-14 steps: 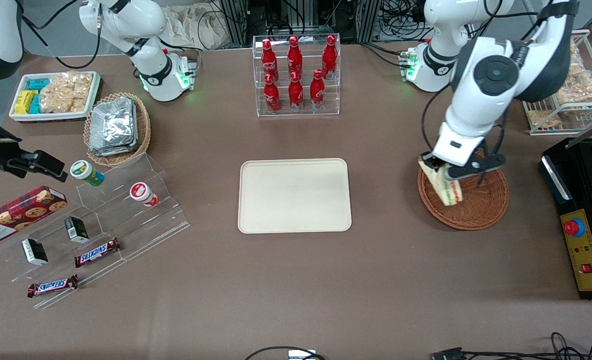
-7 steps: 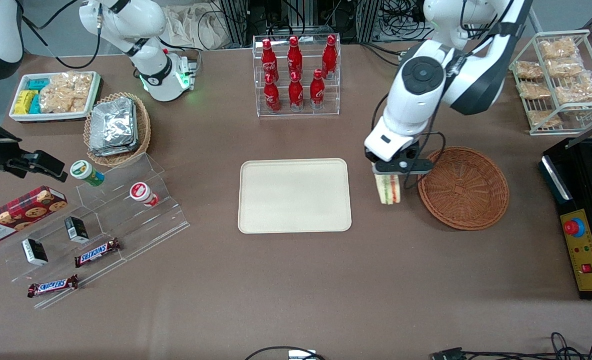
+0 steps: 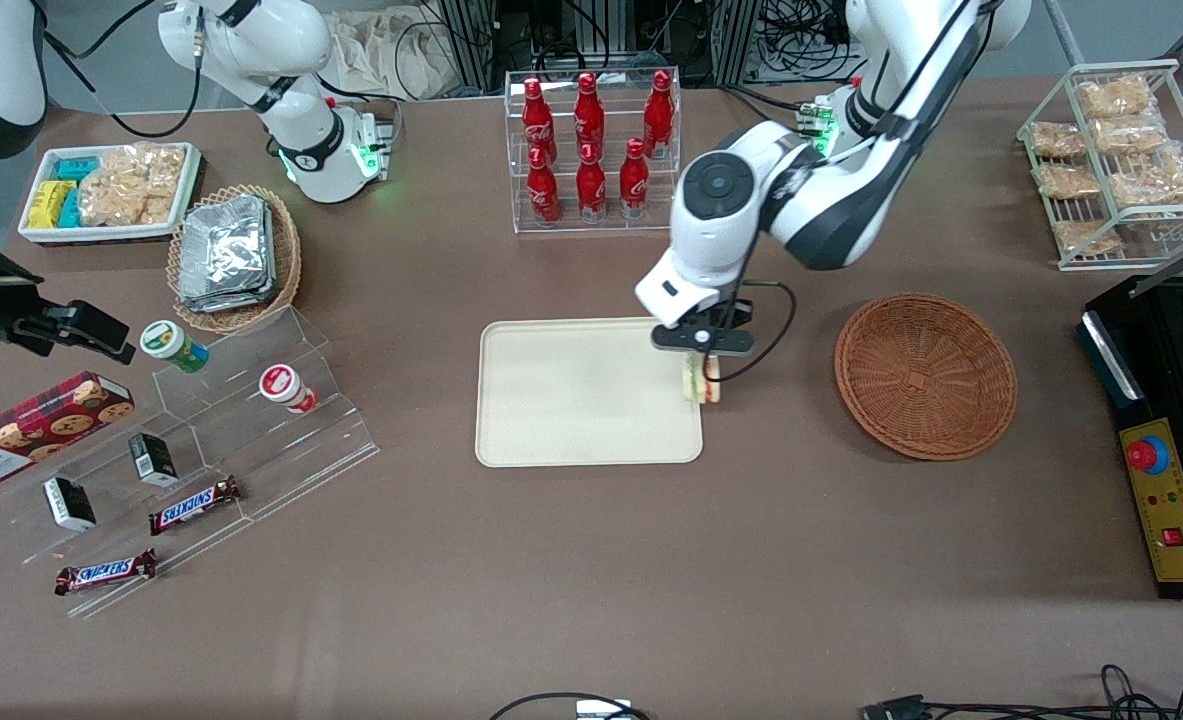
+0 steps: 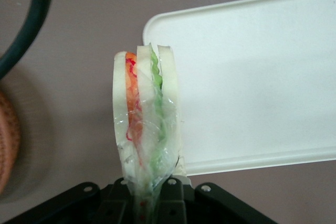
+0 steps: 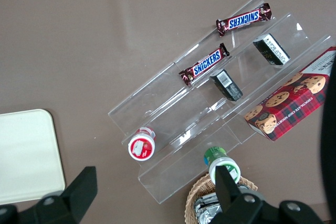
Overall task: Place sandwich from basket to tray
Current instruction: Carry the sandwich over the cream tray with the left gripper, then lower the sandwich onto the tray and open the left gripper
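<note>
My left gripper [image 3: 702, 352] is shut on the sandwich [image 3: 702, 381], a wrapped wedge of pale bread with green and orange-red filling. It hangs above the tray's edge nearest the basket. The wrist view shows the sandwich [image 4: 146, 124] pinched between the black fingers [image 4: 177, 195] of the gripper [image 4: 148, 195], over the tray's corner [image 4: 252, 82]. The cream-beige tray [image 3: 571, 400] lies at the table's middle with nothing on it. The brown wicker basket [image 3: 926, 375] stands empty toward the working arm's end.
A clear rack of red cola bottles [image 3: 591, 150] stands farther from the front camera than the tray. A foil-packet basket [image 3: 233, 255], a white snack bin [image 3: 106, 190] and a clear stepped stand [image 3: 201, 440] lie toward the parked arm's end. A wire rack [image 3: 1116, 160] and a black box [image 3: 1166, 430] lie toward the working arm's.
My left gripper lifted the sandwich out of the basket and carried it sideways to the tray's edge. The basket is now empty.
</note>
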Available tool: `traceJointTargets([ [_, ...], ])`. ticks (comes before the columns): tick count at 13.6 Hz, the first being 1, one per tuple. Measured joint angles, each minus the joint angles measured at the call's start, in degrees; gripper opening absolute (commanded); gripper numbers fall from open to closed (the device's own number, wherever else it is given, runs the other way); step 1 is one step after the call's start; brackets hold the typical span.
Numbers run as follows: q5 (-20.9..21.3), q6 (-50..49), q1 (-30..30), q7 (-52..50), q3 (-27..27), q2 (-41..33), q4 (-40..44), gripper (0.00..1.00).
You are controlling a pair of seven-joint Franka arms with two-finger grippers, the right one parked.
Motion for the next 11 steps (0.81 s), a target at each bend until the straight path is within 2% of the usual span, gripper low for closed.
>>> traceJointTargets([
  [4, 3.1, 4.0, -3.7, -3.8, 0.0, 6.7, 0.8, 0.04],
  [8, 9.2, 5.5, -5.2, -8.4, 0.1, 12.0, 1.3, 0.04],
  [11, 10.6, 6.4, -5.8, -9.1, 0.1, 14.4, 1.8, 0.04],
])
